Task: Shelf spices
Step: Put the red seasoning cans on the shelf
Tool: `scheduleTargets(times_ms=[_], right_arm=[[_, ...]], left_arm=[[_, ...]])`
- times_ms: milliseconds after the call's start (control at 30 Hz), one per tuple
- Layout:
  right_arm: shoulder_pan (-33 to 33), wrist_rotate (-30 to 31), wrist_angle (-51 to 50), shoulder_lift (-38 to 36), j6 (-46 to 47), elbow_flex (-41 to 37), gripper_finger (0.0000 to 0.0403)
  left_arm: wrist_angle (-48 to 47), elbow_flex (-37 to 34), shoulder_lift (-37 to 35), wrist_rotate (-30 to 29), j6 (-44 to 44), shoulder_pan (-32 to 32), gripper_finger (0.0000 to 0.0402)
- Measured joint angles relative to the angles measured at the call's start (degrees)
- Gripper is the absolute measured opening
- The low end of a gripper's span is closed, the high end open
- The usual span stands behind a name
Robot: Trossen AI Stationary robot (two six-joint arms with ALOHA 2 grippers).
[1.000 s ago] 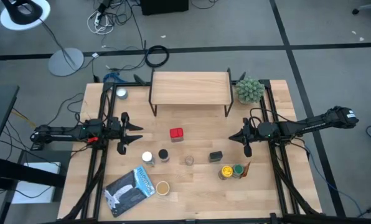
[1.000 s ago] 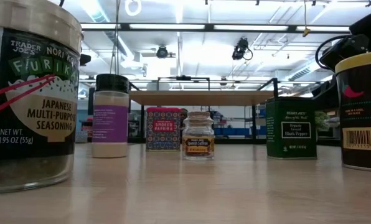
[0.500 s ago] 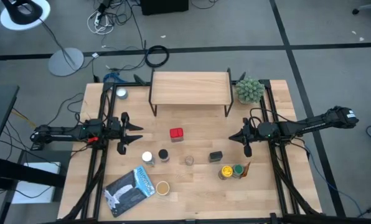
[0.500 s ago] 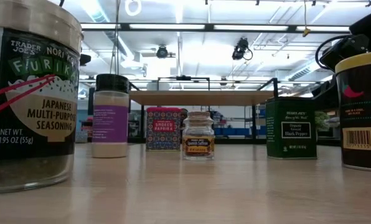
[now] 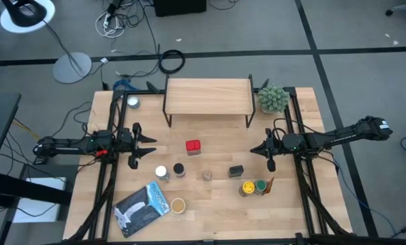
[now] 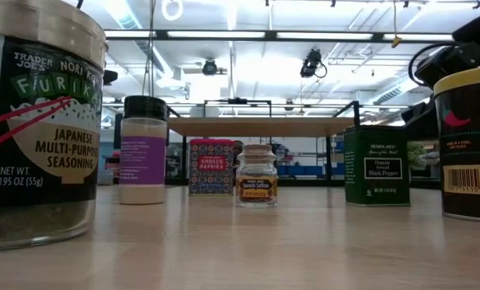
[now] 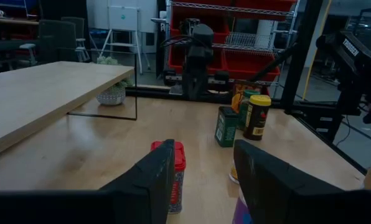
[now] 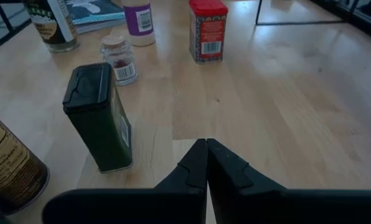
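Spices (image 5: 193, 145) stand before the bare shelf (image 5: 208, 96); left gripper (image 5: 150, 146) spread, right gripper (image 5: 255, 149) pinched together, both empty

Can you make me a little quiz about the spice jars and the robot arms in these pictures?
1. True or false: the low light-wood shelf on black metal legs already holds a jar.
2. Which end effector is open: A) left end effector B) right end effector?
3. Fill in: the square red-lidded paprika tin stands between the shelf and the small clear cork-topped jar, on the wooden ____.

Key: 1. False, its top is bare. 2. A; the right one's fingers meet. 3. table.
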Motion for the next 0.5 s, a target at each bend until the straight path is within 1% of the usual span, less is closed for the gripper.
scheduleTargets(times_ms=[500], right_arm=[[0.00,0.00,5.57,-0.01,-1.50,0.00,0.0007]], left_arm=[[0.00,0.00,-0.02,0.00,0.00,0.01,0.0170]])
